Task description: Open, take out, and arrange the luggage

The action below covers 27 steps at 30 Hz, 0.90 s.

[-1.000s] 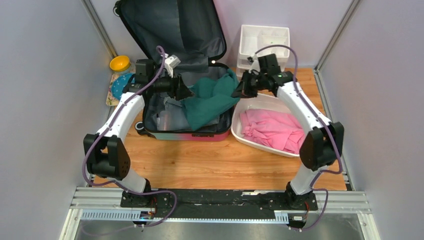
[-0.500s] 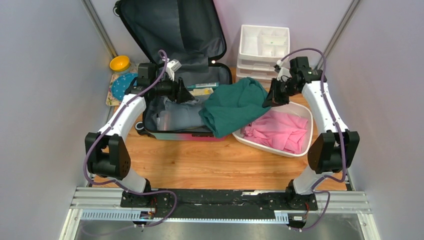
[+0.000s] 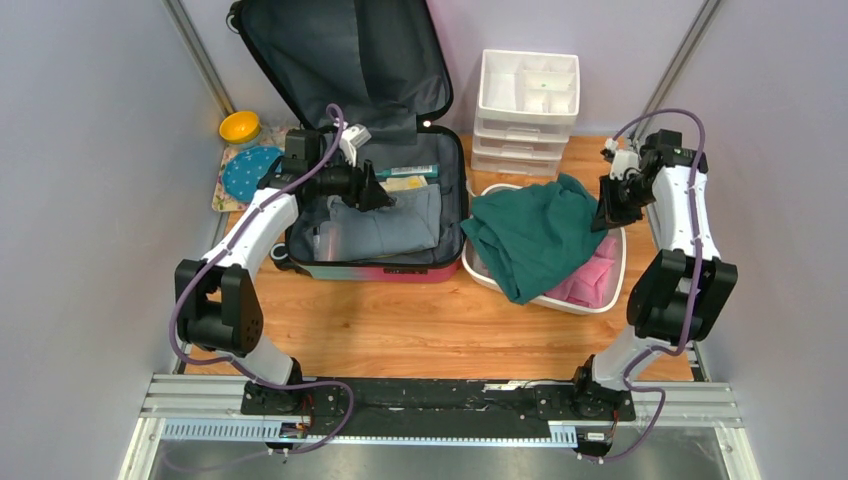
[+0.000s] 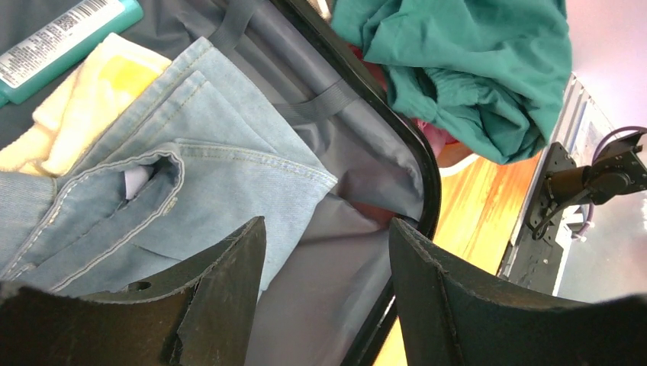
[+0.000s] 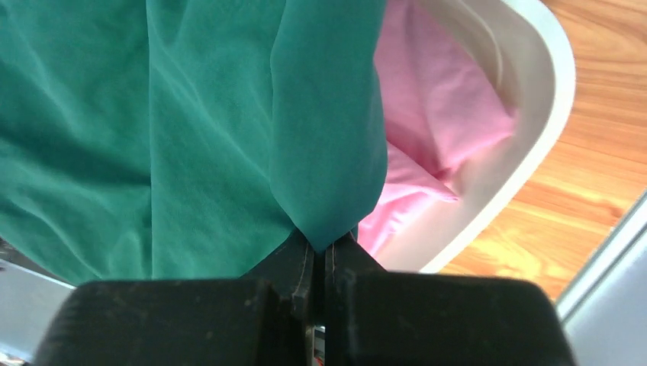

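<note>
Luggage [image 3: 370, 272]: open with its lid up, at 11 o'clock on the tabletop [image 3: 420, 330], jeans [image 3: 385, 228] inside.
My left claw [image 3: 375, 190]: released, jaws apart, hovering over the jeans.
My right claw [image 3: 608, 215]: clenched on the green cloth [image 3: 530, 235], at 2 o'clock.
Green cloth: draped over the basin [image 5: 549, 84] at the luggage's 3 o'clock, partly covering the pink cloth [image 3: 590, 280].
</note>
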Each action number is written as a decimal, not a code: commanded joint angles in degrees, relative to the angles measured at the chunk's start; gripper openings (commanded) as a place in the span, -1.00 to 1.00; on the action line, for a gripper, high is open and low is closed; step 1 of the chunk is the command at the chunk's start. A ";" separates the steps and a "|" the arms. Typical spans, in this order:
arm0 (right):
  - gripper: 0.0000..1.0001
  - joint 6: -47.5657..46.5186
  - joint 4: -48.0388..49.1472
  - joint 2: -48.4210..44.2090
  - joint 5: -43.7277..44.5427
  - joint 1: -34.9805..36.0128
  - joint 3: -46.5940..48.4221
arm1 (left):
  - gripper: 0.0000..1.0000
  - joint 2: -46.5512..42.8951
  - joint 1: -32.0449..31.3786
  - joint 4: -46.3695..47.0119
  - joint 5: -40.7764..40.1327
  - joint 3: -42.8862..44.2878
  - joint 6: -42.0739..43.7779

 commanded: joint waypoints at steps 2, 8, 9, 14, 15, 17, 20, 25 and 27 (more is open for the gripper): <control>-1.00 -13.17 4.09 4.18 7.04 -0.84 -2.88 | 0.37 1.08 -0.35 -0.27 0.12 1.30 0.67; -1.00 -14.85 11.38 4.63 14.52 -1.62 -8.40 | 0.37 0.29 -0.35 -1.77 -1.80 0.78 3.21; -1.00 -14.77 12.26 3.50 14.26 -1.80 -9.20 | 0.37 -0.23 -0.35 -1.77 -2.25 0.52 3.56; -1.00 -11.79 16.21 3.30 14.26 -1.80 -9.14 | 0.37 -0.59 -0.35 -1.68 -3.57 -1.42 4.09; -1.00 -11.08 16.48 3.92 14.34 -1.72 -7.99 | 0.37 -0.50 -0.35 -1.77 -3.66 -1.51 4.01; -1.00 -10.72 16.66 5.67 14.69 -1.80 -6.49 | 0.36 -0.41 -0.35 -1.77 -3.66 -1.86 4.27; -0.82 -10.55 13.52 6.82 13.56 -1.71 -3.86 | 0.36 -0.32 -0.35 -1.77 -3.92 -1.95 4.53; 0.58 -15.19 4.19 3.67 9.78 -2.24 -0.34 | 0.37 -1.46 -0.26 -3.08 -5.41 -1.95 5.76; 0.64 -16.43 2.51 1.38 9.51 -2.68 1.41 | 0.39 -2.17 0.00 -4.14 -5.59 -1.69 5.85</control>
